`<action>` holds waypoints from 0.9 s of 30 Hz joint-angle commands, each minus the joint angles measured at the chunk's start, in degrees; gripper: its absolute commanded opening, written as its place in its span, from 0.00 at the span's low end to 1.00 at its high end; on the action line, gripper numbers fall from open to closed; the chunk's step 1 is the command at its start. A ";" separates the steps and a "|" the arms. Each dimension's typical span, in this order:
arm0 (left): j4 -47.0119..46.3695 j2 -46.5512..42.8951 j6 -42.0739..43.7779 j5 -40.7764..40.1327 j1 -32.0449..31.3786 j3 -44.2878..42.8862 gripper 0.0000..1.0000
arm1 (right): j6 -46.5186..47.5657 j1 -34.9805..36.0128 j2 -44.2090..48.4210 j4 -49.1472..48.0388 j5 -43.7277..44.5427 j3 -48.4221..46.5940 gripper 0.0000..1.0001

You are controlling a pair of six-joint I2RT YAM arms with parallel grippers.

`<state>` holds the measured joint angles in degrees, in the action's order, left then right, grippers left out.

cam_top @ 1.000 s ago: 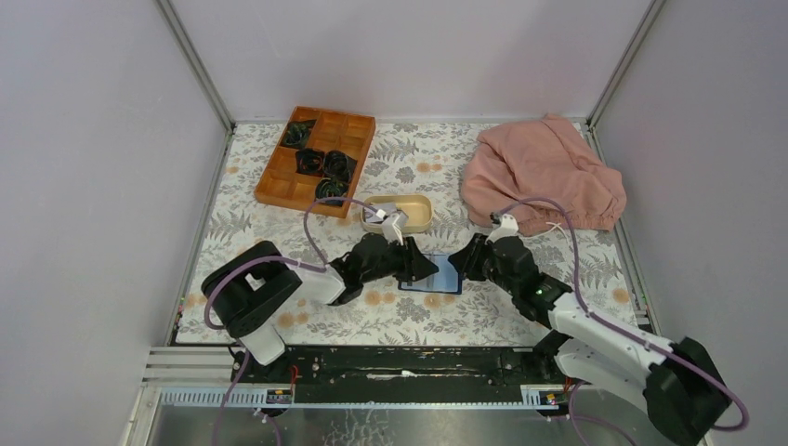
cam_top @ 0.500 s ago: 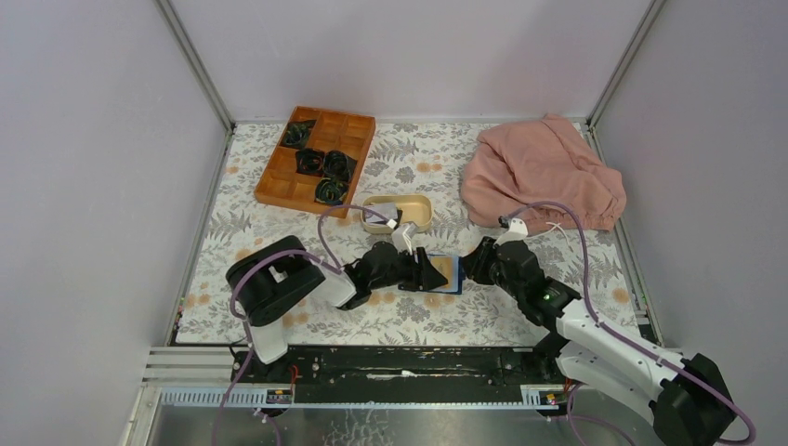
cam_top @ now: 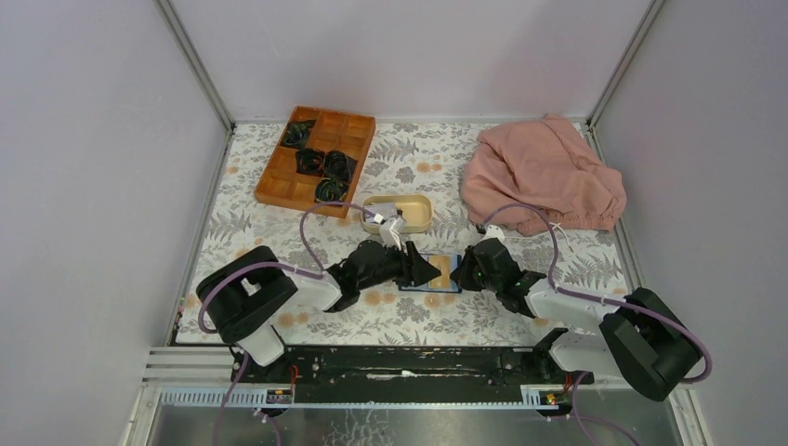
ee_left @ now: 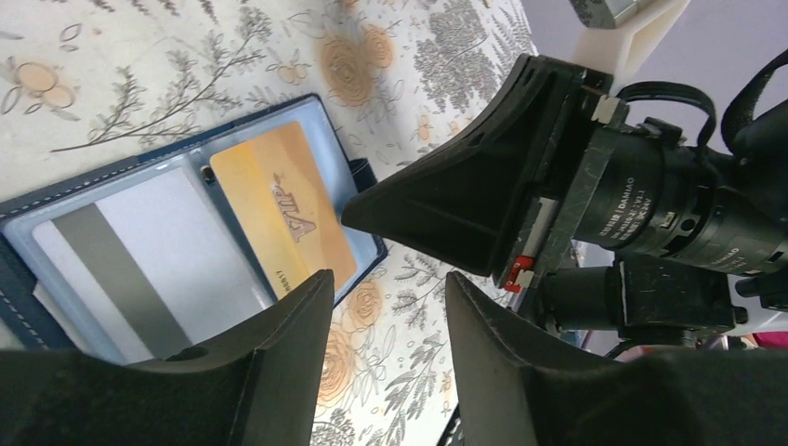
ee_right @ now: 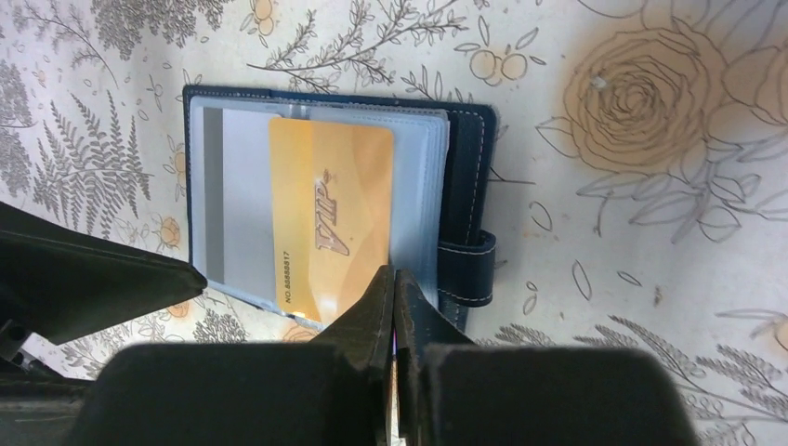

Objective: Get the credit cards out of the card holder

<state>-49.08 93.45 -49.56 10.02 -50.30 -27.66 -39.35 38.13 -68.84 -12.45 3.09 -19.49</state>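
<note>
Right wrist view: the right gripper (ee_right: 394, 281) is pinched closed over the near edge of the gold card (ee_right: 325, 218) — which sits pocketed in the open card holder (ee_right: 462, 177), flat on the floral cloth (ee_right: 650, 111). The left gripper (ee_left: 390, 293) hangs beside it, jaws parted, empty.

Black wedge-shaped fingers (ee_left: 520, 372), black-and-white arms (cam_top: 311, 290), purple cables (cam_top: 305, 232)

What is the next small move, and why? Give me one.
Probably ease the right gripper back a little toward its own arm, to test whether the gold card follows. It is shut at that card's near edge, though a real pinch can't be confirmed. The card holder lies open and flat, and the left gripper hangs open beside it.
</note>
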 commanded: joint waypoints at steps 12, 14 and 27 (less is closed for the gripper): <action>-3.82 5.38 -0.49 -0.41 2.31 3.07 0.56 | -2.86 0.19 -7.89 -6.51 -0.32 2.81 0.00; -3.70 4.98 -0.78 -1.71 2.33 3.64 0.56 | -2.75 0.17 -7.98 -6.48 -0.35 2.80 0.00; -2.79 8.05 -1.31 -1.00 2.34 0.79 0.43 | -2.94 0.18 -10.09 -8.80 -2.28 3.05 0.00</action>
<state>-50.61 98.94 -50.76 8.60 -48.31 -24.67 -42.92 38.13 -77.06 -26.15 0.86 -18.31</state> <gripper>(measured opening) 0.458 0.011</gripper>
